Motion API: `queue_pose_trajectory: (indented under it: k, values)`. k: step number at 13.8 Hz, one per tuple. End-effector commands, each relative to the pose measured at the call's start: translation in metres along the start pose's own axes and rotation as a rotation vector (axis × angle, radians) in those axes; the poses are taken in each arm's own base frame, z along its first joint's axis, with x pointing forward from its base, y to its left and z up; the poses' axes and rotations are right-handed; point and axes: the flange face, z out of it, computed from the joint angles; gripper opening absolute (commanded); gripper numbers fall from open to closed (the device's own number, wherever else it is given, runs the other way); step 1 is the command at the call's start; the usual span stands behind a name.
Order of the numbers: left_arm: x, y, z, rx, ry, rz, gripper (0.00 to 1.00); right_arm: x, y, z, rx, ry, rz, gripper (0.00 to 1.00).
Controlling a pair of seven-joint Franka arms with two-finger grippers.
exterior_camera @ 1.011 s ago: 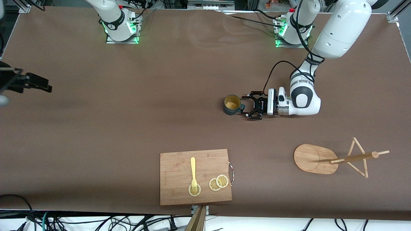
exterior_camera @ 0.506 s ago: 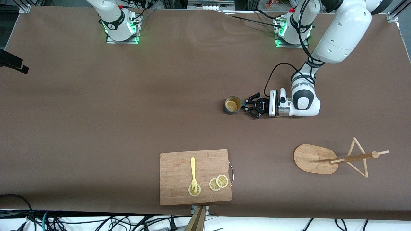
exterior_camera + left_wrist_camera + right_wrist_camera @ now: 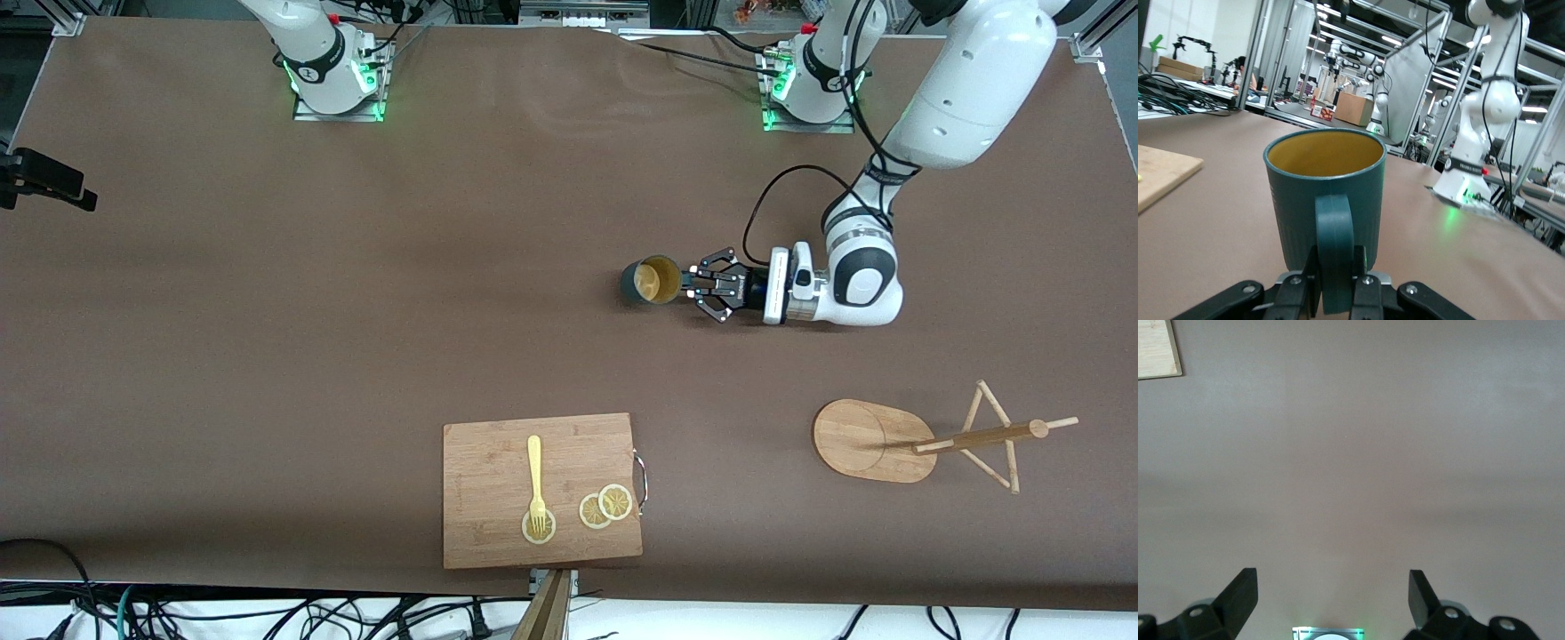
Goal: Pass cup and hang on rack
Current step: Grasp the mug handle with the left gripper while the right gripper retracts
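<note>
left pincer (image 3: pixel 686 286) pinches cup (image 3: pixel 651 281) handle; rack (image 3: pixel 925 438) lies toppled; right pincer (image 3: pixel 1331 593) spread

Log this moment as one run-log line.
left gripper: shut on cup handle | right gripper: open, over bare table | rack: no cup hung

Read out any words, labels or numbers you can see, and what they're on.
None reads clearly.
Band on the right arm's base: lettering, too small to read.
Left gripper: white mark, too small to read.
Cup: no text.
</note>
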Motion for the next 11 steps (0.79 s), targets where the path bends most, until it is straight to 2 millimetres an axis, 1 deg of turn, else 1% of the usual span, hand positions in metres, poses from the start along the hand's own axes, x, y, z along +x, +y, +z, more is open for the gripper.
queue_pose_trajectory:
  k: [1,2,4,6,8,9,10,11]
  values:
    - [0.044,0.030,-0.055,0.006,-0.068,-0.091,0.00,0.003,0.002,-0.005,-0.015,0.011,-0.024,1.00]
    - [0.040,0.034,-0.077,-0.011,-0.067,-0.121,0.00,0.004,0.005,-0.004,-0.015,0.011,-0.021,1.00]
    - [0.026,0.041,-0.122,0.002,-0.058,-0.157,0.00,0.003,0.007,-0.004,-0.015,0.011,-0.018,1.00]
    - [0.013,0.054,-0.167,-0.002,-0.036,-0.260,0.00,0.004,0.005,-0.004,-0.015,0.011,-0.022,1.00]
    - [0.008,0.069,-0.204,-0.011,-0.006,-0.373,0.00,0.004,0.002,-0.004,-0.014,0.011,-0.027,1.00]
    - [0.007,0.076,-0.218,-0.016,0.026,-0.437,0.00,0.004,0.002,-0.004,-0.014,0.011,-0.027,1.00]
    - [0.006,0.080,-0.226,-0.026,0.054,-0.490,0.00,0.004,0.001,-0.004,-0.015,0.011,-0.028,1.00]
    - [0.009,0.085,-0.241,-0.030,0.087,-0.554,0.00,0.004,0.001,-0.005,-0.015,0.012,-0.028,1.00]
